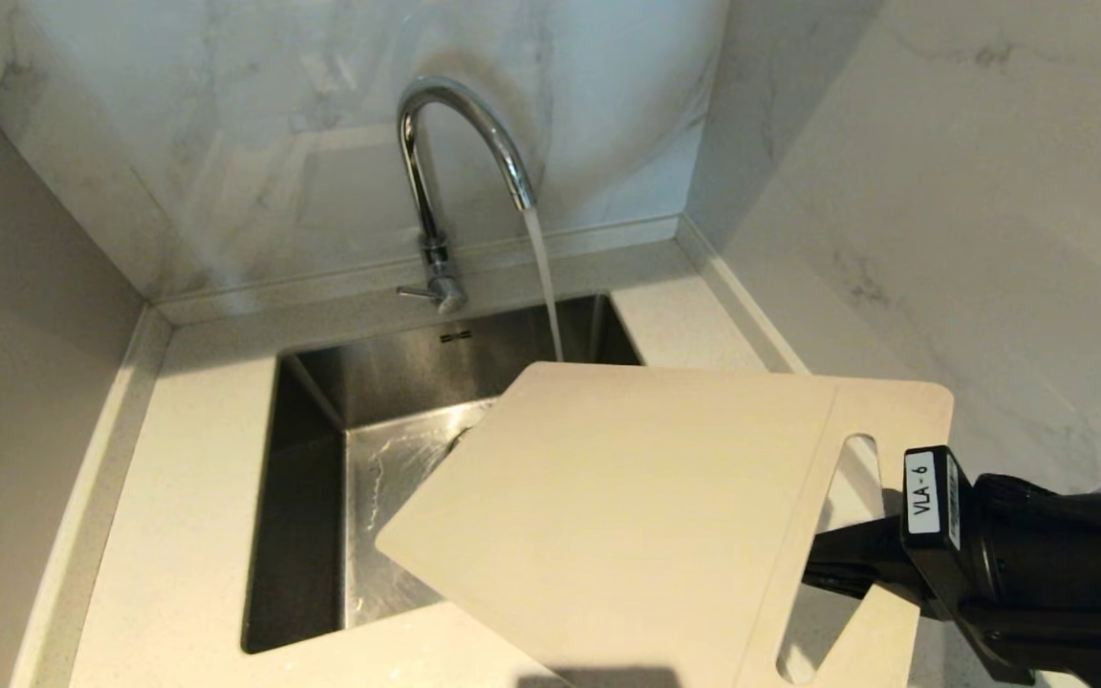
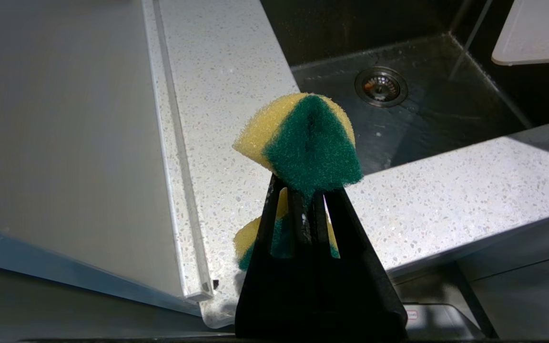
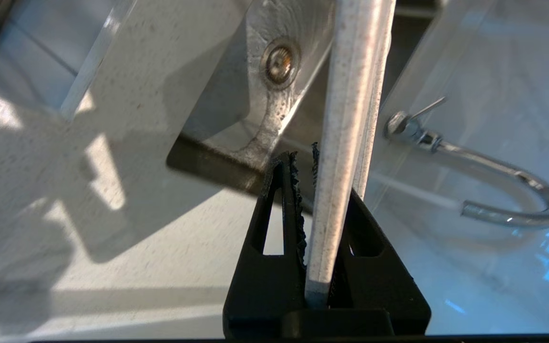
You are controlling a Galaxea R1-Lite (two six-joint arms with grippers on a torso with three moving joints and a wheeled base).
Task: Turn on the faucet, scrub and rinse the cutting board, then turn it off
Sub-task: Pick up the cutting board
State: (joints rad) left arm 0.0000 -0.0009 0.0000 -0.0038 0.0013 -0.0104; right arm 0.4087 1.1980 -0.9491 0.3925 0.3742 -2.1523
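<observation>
The chrome faucet (image 1: 460,143) is running, and its stream (image 1: 543,277) falls just behind the far edge of the cutting board (image 1: 627,497). The cream-white board hangs tilted over the sink, slot end toward the right. My right gripper (image 1: 856,564) is shut on the strip beside the slot; in the right wrist view its jaws (image 3: 312,162) clamp the board's thin edge (image 3: 346,119), with the faucet (image 3: 503,166) beyond. My left gripper (image 2: 305,190), outside the head view, is shut on a yellow-and-green sponge (image 2: 303,143) above the counter's near edge. One board corner (image 2: 536,33) shows there.
The steel sink (image 1: 398,368) is set in a speckled white counter (image 1: 187,459), with marble walls behind and to the right. The faucet's thin lever (image 1: 414,291) points left. The drain (image 2: 381,86) lies in the wet basin floor.
</observation>
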